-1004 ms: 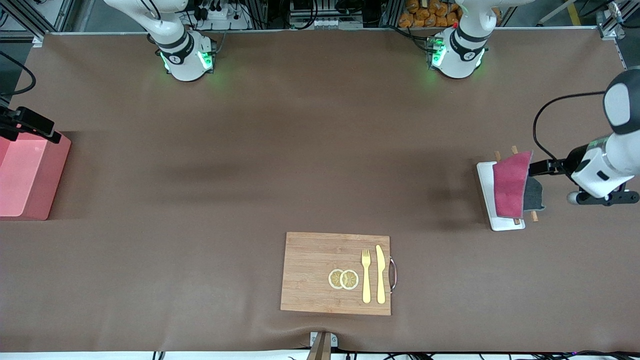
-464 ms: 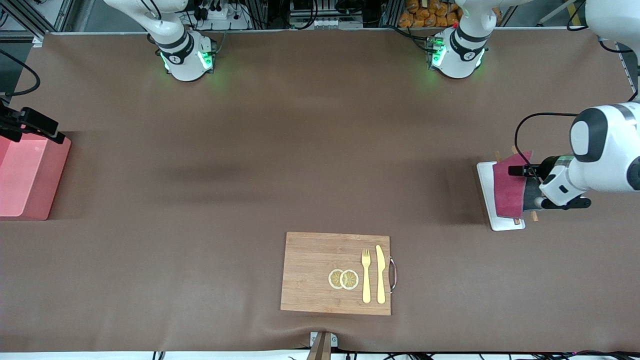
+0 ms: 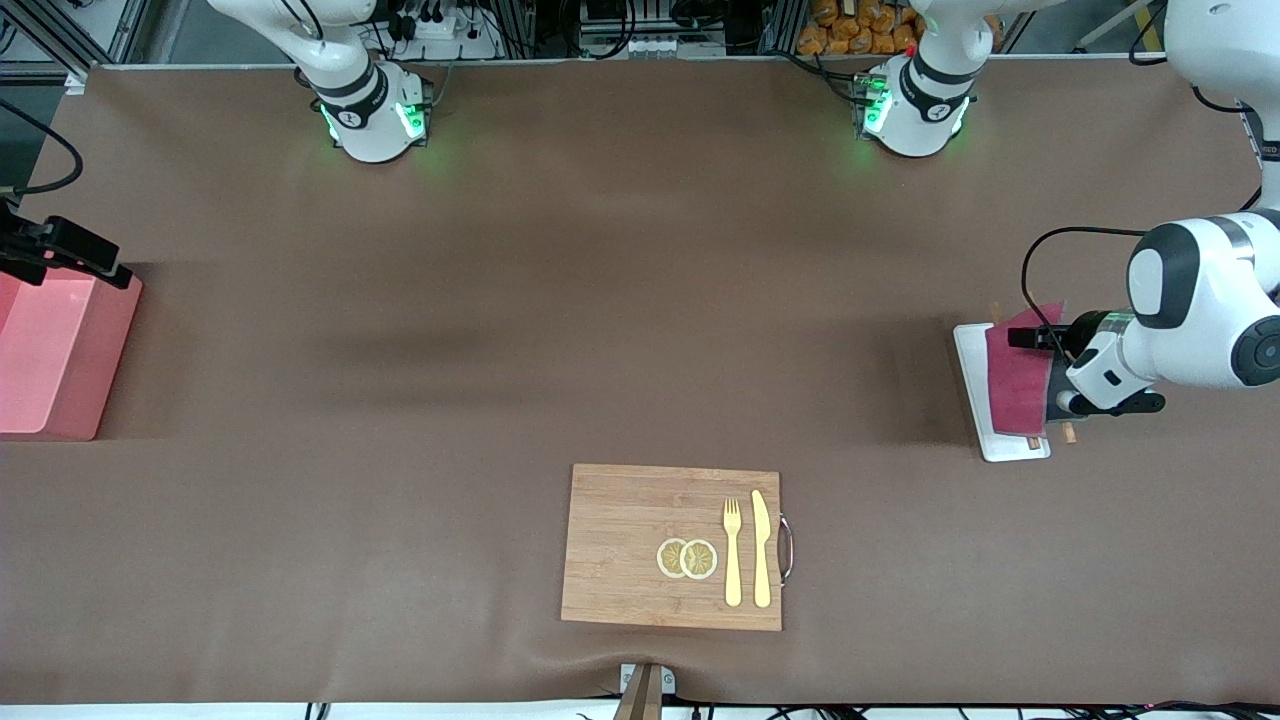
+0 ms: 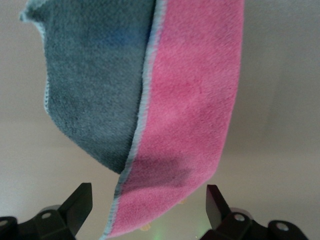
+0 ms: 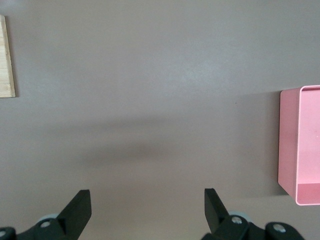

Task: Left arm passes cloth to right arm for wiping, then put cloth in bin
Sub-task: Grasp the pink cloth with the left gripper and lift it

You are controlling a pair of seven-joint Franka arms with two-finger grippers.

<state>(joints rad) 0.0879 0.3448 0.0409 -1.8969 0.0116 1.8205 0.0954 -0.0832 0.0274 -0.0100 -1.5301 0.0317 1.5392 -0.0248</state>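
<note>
Left gripper (image 4: 147,212): spread wide, empty, at the soft magenta-red cloth (image 3: 1018,382), right of frame.
Right gripper (image 5: 147,212): spread wide, nothing held.

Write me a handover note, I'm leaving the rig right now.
Left gripper: jaws open, at the cloth, holding nothing.
Right gripper: jaws open, empty, over bare table; that arm waits.
Cloth: on the white tray at the left arm's end, overlapping a grey cloth.
Bin: at the right arm's end.
Done: nothing.
Left: grasp cloth, pass it to the right arm, wipe, bin it.
</note>
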